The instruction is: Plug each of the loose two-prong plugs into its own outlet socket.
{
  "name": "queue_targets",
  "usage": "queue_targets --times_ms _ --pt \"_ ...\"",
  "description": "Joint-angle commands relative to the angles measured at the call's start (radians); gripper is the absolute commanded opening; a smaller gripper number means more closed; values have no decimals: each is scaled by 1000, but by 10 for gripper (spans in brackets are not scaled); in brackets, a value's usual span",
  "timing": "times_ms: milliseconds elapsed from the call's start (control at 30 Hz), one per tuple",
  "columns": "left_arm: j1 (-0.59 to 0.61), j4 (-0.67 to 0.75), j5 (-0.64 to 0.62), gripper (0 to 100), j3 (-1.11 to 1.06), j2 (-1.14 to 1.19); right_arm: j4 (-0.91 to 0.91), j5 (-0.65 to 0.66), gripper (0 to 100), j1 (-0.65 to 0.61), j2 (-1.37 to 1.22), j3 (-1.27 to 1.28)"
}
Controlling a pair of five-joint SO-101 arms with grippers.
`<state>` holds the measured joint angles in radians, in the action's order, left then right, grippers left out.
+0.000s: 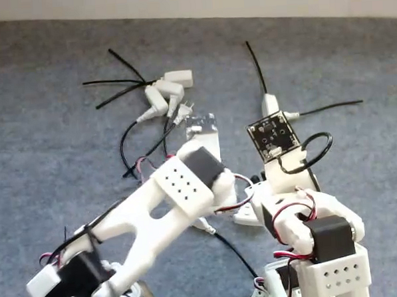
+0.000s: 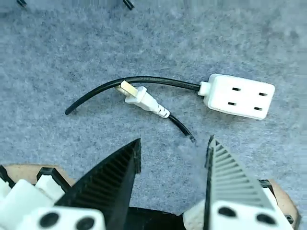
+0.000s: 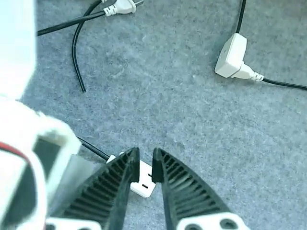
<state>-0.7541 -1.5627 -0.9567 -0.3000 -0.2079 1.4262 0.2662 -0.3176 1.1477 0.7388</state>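
Note:
In the left wrist view a loose two-prong plug (image 2: 141, 98) with brass prongs lies on grey carpet beside a white outlet socket (image 2: 240, 96) on a black cord. My left gripper (image 2: 174, 140) hangs open just short of them, holding nothing; from above it (image 1: 203, 129) sits below the plug cluster (image 1: 164, 96). My right gripper (image 3: 145, 151) has its fingers close together above a second white outlet socket (image 3: 143, 186), which lies between the arms (image 1: 244, 217). Farther off, another socket (image 3: 230, 55) has a plug seated in it (image 1: 269, 105).
Black cords (image 1: 128, 149) trail across the carpet left of centre. The left arm's white body (image 1: 168, 203) crosses the middle and crowds the right gripper's side (image 3: 29, 158). Open carpet lies at the far left and far right.

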Motion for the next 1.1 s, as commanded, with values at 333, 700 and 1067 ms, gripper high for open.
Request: queue_targets --times_ms 333,700,1067 --pt "-13 95 -252 233 45 351 -87 -6 51 4 -7 79" --pt "-12 107 -256 234 39 426 -101 -5 51 4 -7 82" --pt "-8 106 -184 231 51 547 -101 -5 51 4 -7 82"
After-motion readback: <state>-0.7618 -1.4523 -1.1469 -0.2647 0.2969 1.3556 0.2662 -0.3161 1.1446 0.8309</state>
